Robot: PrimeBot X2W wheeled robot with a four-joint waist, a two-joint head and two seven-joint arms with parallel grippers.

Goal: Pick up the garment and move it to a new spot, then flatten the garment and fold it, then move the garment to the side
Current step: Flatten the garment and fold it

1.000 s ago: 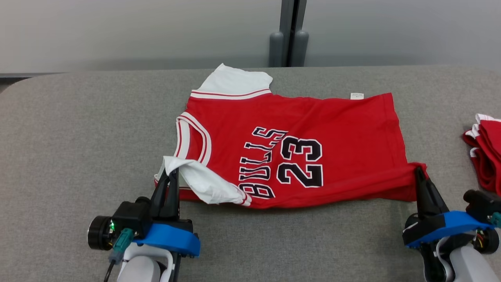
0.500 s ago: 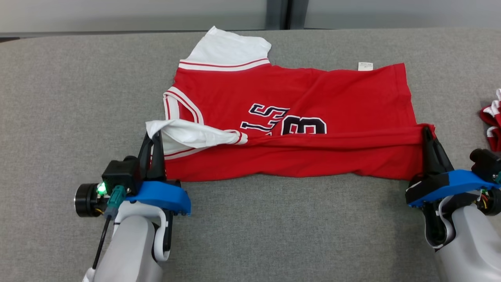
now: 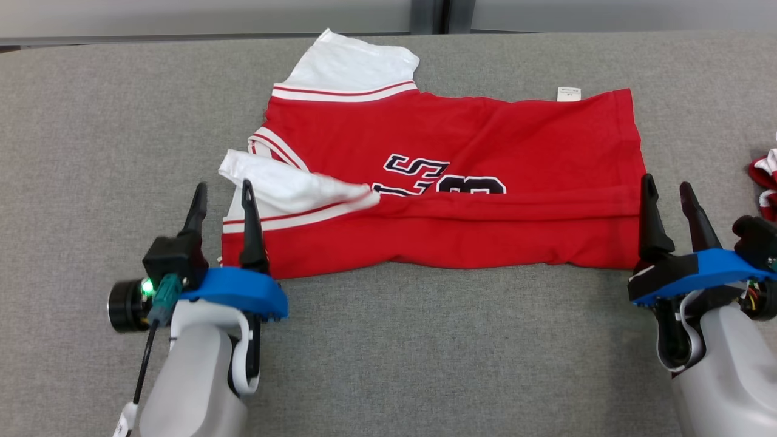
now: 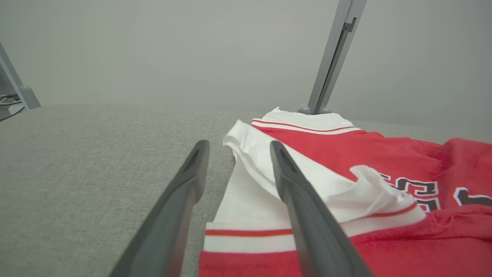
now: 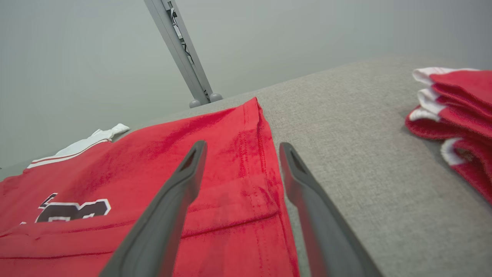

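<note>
Grey woven cloth covers the table (image 3: 388, 352), on which everything is laid. The garment (image 3: 485, 127), a red jersey with white trim, is spread ahead of and between the two grippers. Its near edge is seen doubled up over the dark lettering, so that only the top of the print shows. A pile of red garments (image 3: 763, 188) is seen just outside the right gripper (image 3: 666, 183), apart from the jersey.

The left gripper (image 3: 223, 187) is held with its fingers apart and nothing between them. Its inner finger stands over the jersey's shoulder end, its outer finger over bare table. The right gripper is likewise spread and empty, with its inner finger at the hem corner and its outer finger over the table. A white sleeve (image 3: 291, 188) lies rumpled just inside the left gripper's inner finger, and a small white label (image 3: 569, 93) sits at the far hem corner, well ahead of the right gripper.

The placing and flattening are judged to be done, and a first lengthwise fold to be laid. The crumpled sleeve is not yet tidied. Further folds and the move to the side, probably toward the pile, are judged to be left.
</note>
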